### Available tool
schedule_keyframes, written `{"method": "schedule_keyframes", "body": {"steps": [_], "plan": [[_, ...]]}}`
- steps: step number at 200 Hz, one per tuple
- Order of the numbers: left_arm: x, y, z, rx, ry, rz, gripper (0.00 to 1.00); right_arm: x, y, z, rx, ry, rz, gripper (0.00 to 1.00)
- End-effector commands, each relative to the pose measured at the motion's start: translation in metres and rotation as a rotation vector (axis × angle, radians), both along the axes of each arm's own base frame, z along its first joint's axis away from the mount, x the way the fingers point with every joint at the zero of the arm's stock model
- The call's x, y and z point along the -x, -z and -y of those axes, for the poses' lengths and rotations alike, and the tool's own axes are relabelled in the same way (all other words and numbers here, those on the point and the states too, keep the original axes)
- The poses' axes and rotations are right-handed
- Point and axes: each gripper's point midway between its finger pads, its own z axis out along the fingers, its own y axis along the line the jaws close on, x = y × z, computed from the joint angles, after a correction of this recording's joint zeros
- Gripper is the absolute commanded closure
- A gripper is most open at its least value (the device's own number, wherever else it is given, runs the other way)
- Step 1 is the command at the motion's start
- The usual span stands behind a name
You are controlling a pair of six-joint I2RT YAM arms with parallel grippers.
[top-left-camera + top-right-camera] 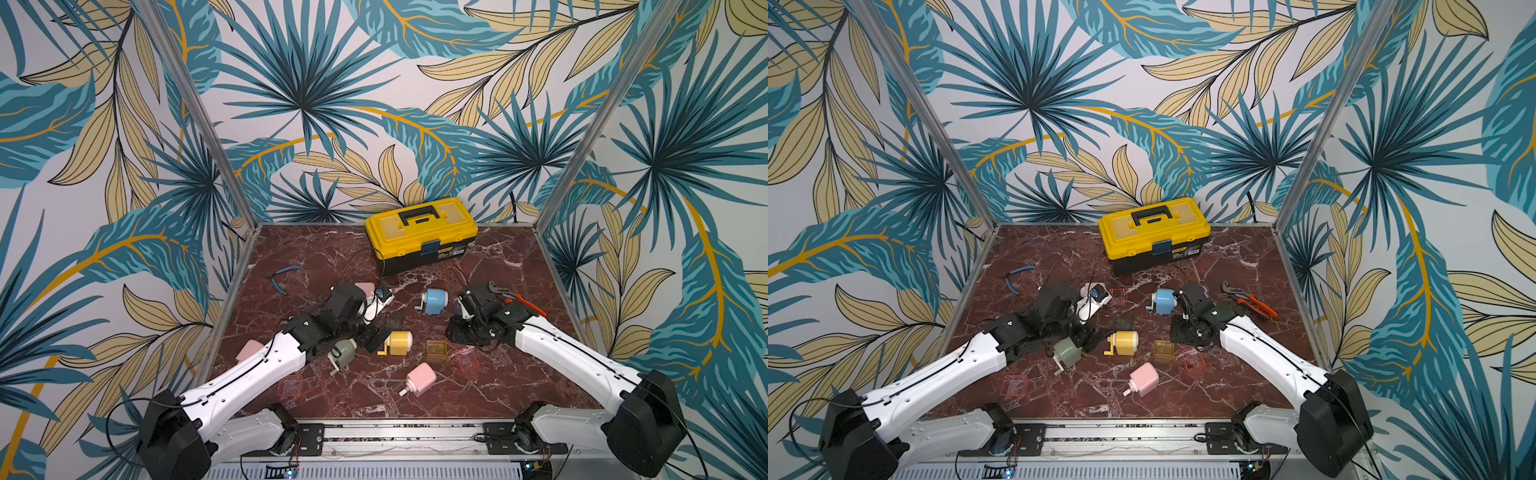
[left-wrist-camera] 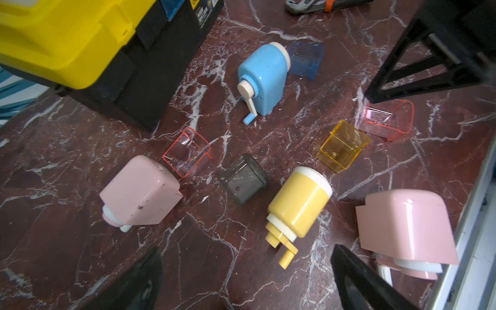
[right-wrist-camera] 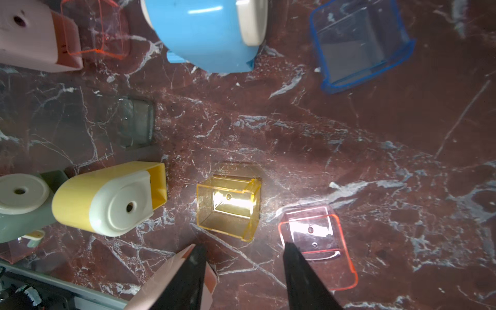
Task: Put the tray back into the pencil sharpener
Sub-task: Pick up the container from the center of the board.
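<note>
A: top views, which step is reckoned?
B: reach for pickup, as judged. In both top views the yellow tray (image 1: 437,350) is seen on the table (image 1: 519,374), out of its housing and just beside the yellow sharpener (image 1: 400,343). The right claw (image 1: 461,334) is held above the table near it and near the red tray (image 1: 467,359), nothing carried. The left claw (image 1: 374,338) is placed just beside the sharpener's crank end
A: left wrist?
B: the left claw (image 2: 245,248) is shown spread wide and empty. The yellow sharpener (image 2: 299,206) is standing upright, the yellow tray (image 2: 342,146) apart from it
A: right wrist?
B: the right claw (image 3: 244,244) is shown partly spread, nothing pinched, tips over the tray's near edge. The open slot (image 3: 158,188) is turned toward the yellow tray (image 3: 228,206)
A: next move?
B: which tray is meant can't be told for sure, yellow is assumed. A descent is called for, its walls to be straddled and pinched. Then it is to be lined up with the slot and slid in, the sharpener probably braced by the left claw
</note>
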Motion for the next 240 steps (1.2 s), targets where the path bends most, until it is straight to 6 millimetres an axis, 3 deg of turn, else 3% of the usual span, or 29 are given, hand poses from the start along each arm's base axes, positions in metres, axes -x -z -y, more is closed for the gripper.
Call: {"method": "schedule_keyframes", "body": {"steps": [1,45,82,138,190,240], "plan": [[0.017,0.006,0.002,0.031,0.091,-0.048,0.02,-0.002,0.004,-0.004,0.06,0.054,-0.016,0.51],[0.016,0.016,0.0,0.052,0.105,-0.109,0.04,-0.009,0.025,-0.001,0.097,0.147,-0.018,0.58],[0.012,0.025,0.006,0.036,0.131,-0.136,0.04,-0.007,0.042,-0.013,0.097,0.139,-0.043,0.63],[0.008,0.03,0.018,0.007,0.228,-0.125,0.04,0.001,0.06,-0.002,0.162,0.151,-0.061,0.67],[-0.005,0.036,0.031,-0.016,0.321,-0.116,0.04,0.004,0.069,-0.001,0.163,0.142,-0.073,0.78],[-0.006,0.05,0.042,-0.032,0.417,-0.125,0.05,0.007,0.073,0.001,0.163,0.143,-0.073,0.82]]}}
